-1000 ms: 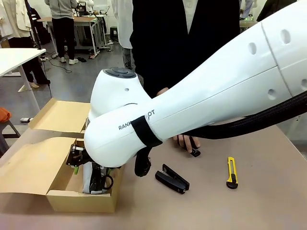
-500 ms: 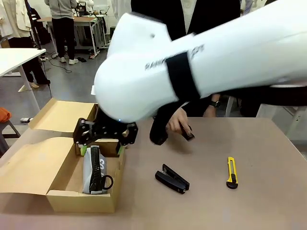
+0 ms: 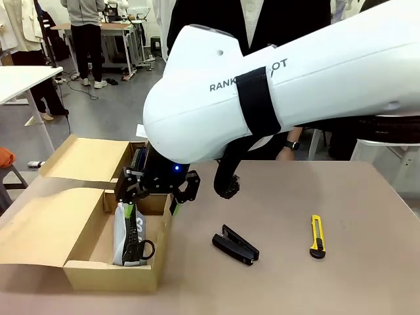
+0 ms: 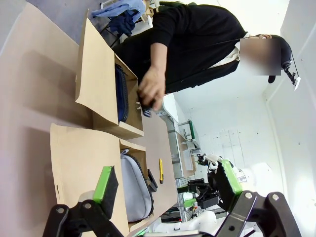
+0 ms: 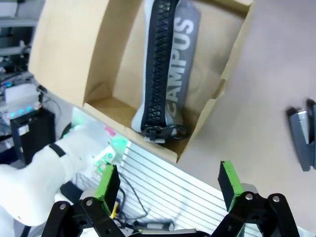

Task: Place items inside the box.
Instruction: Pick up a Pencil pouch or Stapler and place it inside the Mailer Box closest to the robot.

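Note:
The light grey pouch [image 3: 130, 235] with white lettering lies in the long cardboard box [image 3: 110, 274], whose flap is folded out to the left. My right gripper [image 3: 151, 209] hangs open just above the box's far end, empty. Looking down past its open fingers, the right wrist view has the pouch [image 5: 170, 74] on the box floor [image 5: 215, 64] and a black stapler [image 5: 302, 132] on the table. That stapler [image 3: 235, 245] and the yellow utility knife [image 3: 317, 236] lie right of the box. My left gripper [image 4: 167, 181] is open and empty, far from the box [image 4: 84, 163]. The marker is out of view.
A smaller open cardboard box [image 3: 84, 157] stands behind the long one, with a dark blue thing [image 4: 121, 94] inside. The person's hand [image 4: 149, 89] holds a small black item above the table beside it. My right arm [image 3: 295, 85] spans the table.
My right gripper has let go of the pouch and risen out of the box, open. The person's hand has lifted a small black item off the table.

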{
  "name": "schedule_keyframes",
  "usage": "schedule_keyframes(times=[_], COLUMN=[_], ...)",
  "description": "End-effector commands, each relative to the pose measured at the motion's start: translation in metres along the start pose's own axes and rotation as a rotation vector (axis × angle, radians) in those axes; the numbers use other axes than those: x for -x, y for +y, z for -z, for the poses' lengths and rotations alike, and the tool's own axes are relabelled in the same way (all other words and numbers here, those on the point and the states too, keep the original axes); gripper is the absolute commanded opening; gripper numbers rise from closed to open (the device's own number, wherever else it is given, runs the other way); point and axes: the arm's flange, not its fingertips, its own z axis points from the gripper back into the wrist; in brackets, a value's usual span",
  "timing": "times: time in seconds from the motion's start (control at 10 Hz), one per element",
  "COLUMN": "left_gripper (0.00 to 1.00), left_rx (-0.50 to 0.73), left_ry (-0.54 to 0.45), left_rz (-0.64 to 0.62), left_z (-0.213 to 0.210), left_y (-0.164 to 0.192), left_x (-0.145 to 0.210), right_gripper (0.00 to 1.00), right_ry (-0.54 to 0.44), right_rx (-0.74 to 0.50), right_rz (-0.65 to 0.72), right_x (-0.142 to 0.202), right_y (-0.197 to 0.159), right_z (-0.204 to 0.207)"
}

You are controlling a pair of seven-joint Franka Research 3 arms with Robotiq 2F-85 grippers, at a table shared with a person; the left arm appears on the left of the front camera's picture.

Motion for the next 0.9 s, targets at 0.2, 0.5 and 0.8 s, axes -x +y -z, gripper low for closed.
schedule_keyframes(times=[0.2, 0.5, 0.8], left_gripper=[1.00, 1.00, 1.00], left_rx=[0.020, 0.020, 0.020], left_ry=[-0.012, -0.012, -0.012], left_rz=[0.019, 0.019, 0.019], left_z=[0.000, 0.000, 0.000], left_y=[0.000, 0.000, 0.000], left_x=[0.000, 0.000, 0.000], right_gripper=[1.00, 1.00, 1.00], right_ry=[0.022, -0.217, -0.226], right_rx=[-0.280, -0.563, -0.707], right_rz=[0.121, 0.356, 0.392], right_x=[0.055, 0.150, 0.178], right_y=[-0.163, -0.283, -0.362], right_z=[-0.088, -0.128, -0.113])
